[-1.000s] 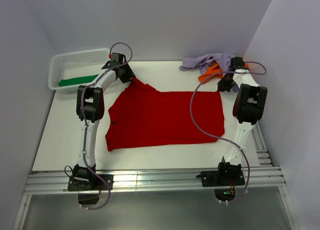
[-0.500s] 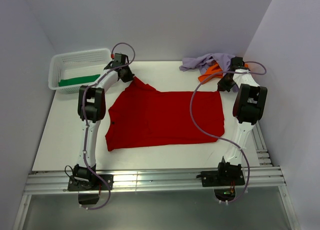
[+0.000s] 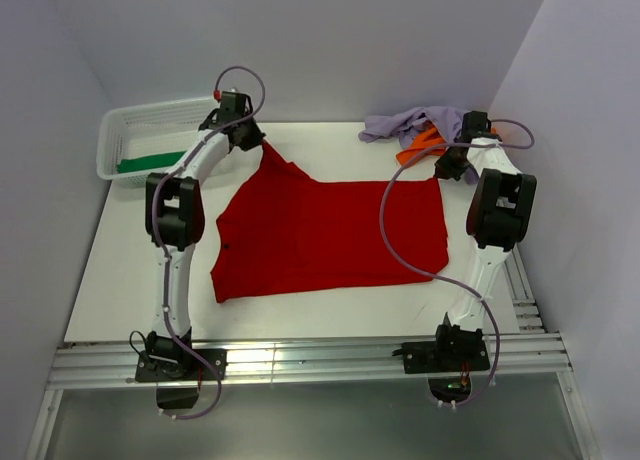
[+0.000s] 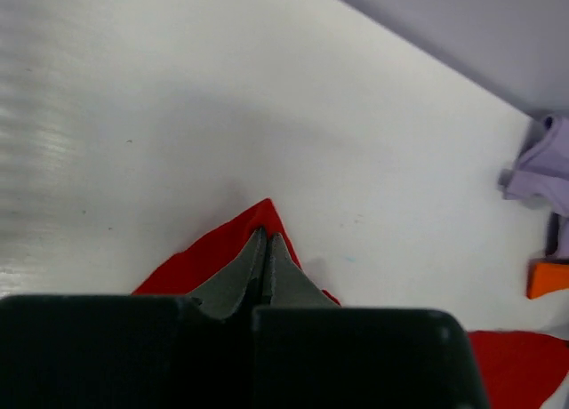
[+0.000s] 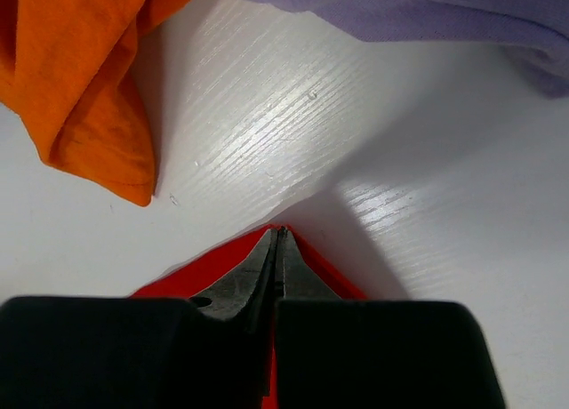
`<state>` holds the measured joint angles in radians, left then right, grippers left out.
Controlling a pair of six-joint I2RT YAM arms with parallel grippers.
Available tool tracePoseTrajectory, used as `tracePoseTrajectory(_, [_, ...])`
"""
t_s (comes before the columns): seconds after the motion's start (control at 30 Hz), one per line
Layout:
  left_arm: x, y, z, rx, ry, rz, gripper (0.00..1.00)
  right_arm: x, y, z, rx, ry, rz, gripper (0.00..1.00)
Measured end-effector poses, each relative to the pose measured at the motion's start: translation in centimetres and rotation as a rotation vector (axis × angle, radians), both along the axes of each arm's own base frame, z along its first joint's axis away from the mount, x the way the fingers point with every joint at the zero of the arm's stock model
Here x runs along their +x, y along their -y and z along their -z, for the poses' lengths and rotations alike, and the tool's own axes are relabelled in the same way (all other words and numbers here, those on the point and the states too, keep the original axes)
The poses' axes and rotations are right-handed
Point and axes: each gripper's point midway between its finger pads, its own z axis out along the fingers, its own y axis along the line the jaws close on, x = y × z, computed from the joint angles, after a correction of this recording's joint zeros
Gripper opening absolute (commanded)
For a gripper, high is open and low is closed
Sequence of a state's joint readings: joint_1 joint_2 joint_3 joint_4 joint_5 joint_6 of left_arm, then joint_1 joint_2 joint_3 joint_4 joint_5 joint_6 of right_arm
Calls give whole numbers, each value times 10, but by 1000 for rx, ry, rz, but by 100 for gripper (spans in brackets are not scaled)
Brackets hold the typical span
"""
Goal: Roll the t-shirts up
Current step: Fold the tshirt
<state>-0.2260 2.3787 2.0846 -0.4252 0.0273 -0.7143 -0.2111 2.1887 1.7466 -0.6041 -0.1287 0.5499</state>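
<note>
Wrist views show left gripper (image 4: 265, 238), right gripper (image 5: 277, 235) clamped on red t-shirt (image 3: 330, 230) corners; overhead: green tee (image 3: 150, 163) in basket (image 3: 160, 107)

- White plastic lattice basket (image 3: 150, 128) at the counter's far left corner.
- White counter (image 3: 130, 280), wood-grained.
- Aluminium rails (image 3: 320, 360) along its near edge.

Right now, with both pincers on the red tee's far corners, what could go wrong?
The left pincer and right pincer each grip only a corner tip of the red tee; either could slip out. The orange tee lies near the right pincer and might snag. The left corner sits farther back, so the roll may skew.
</note>
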Motion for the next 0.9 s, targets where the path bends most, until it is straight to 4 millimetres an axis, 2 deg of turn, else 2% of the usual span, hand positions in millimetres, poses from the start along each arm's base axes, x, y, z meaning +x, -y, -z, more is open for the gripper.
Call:
tracePoseTrajectory(0.13, [-4, 0, -37, -12, 52, 0, 0, 1, -2, -1, 8, 9, -5, 0])
tracePoseTrajectory(0.23, [-8, -1, -51, -17, 68, 0, 0, 2, -3, -2, 11, 18, -8, 0])
tracePoseTrajectory(0.53, [-38, -11, -46, 14, -14, -42, 0, -8, -6, -9, 17, 29, -14, 0])
tracePoseTrajectory(0.63, [-51, -12, -51, 25, -27, -54, 0, -11, -8, -11, 19, 35, -16, 0])
tracePoseTrajectory(0.9, [-94, -4, -81, 30, -17, -60, 0, -31, -11, -19, 15, 35, -21, 0])
